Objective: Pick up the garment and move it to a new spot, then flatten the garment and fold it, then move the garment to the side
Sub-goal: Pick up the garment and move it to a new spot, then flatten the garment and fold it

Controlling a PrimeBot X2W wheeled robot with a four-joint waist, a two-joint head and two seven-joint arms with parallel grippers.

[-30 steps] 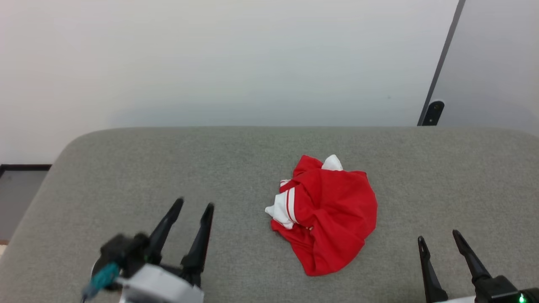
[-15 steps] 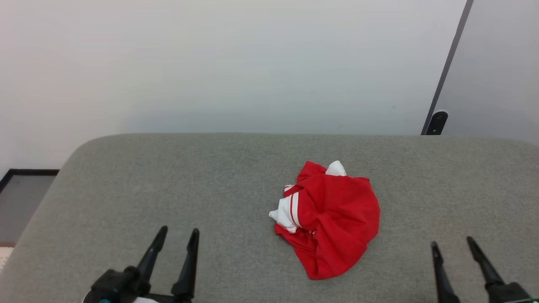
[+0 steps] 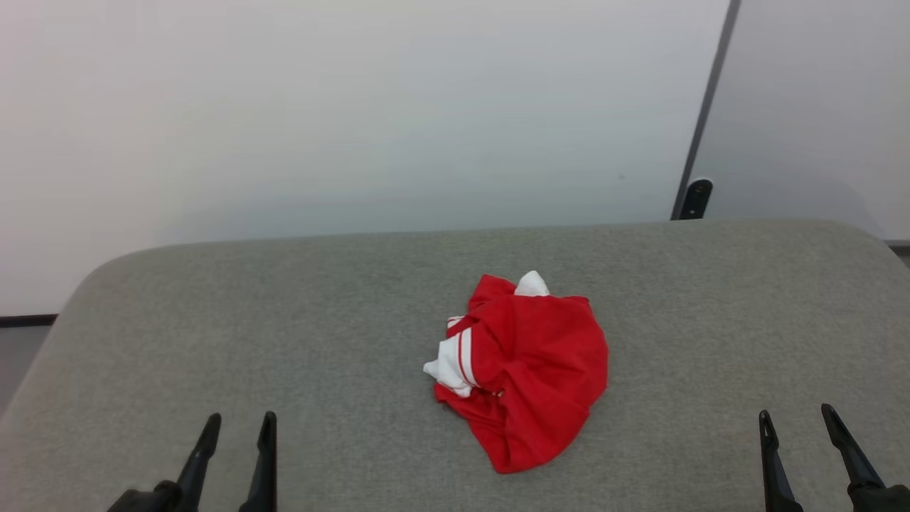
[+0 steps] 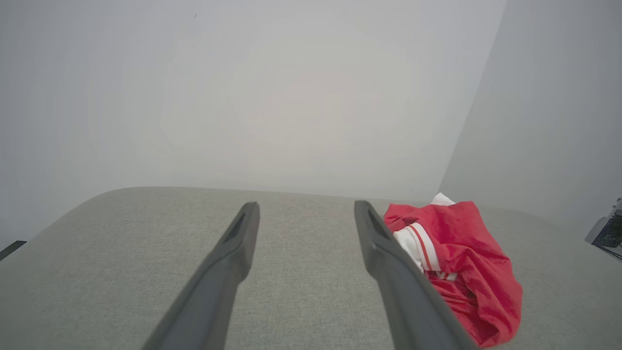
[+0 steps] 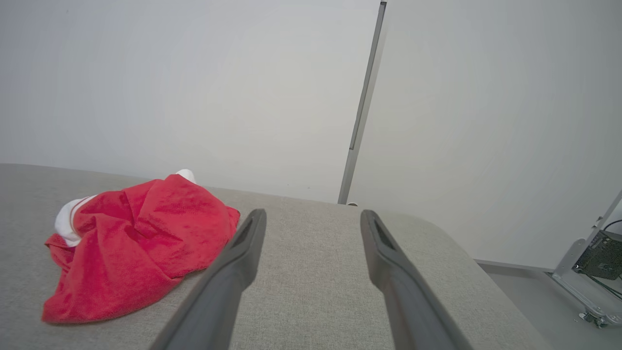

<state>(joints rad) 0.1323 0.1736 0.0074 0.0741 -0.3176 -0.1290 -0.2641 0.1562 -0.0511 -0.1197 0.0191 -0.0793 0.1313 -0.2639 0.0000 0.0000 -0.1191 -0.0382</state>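
The garment point(image 3: 530, 373) lies crumpled in a red heap with white sleeve cloth and striped trim showing, near the middle of the grey padded table point(image 3: 320, 313). Its lettering is hidden in the folds. My left gripper point(image 3: 240, 425) is open at the lower left, well left of the heap, with nothing between its fingers. My right gripper point(image 3: 796, 419) is open at the lower right, also apart from the heap and empty. In the left wrist view the garment point(image 4: 461, 262) sits right of the left gripper point(image 4: 306, 209). In the right wrist view the garment point(image 5: 141, 238) lies left of the right gripper point(image 5: 313, 216).
A pale wall stands behind the table, with a dark vertical strip point(image 3: 704, 149) at the back right. The table's corners are rounded. Floor and a metal frame point(image 5: 590, 262) lie beyond its right end. Bare grey surface surrounds the heap.
The head camera has shifted, so the whole picture slid. The left gripper has drawn back toward the lower left edge, and its wrist has left the picture. The garment lies unchanged.
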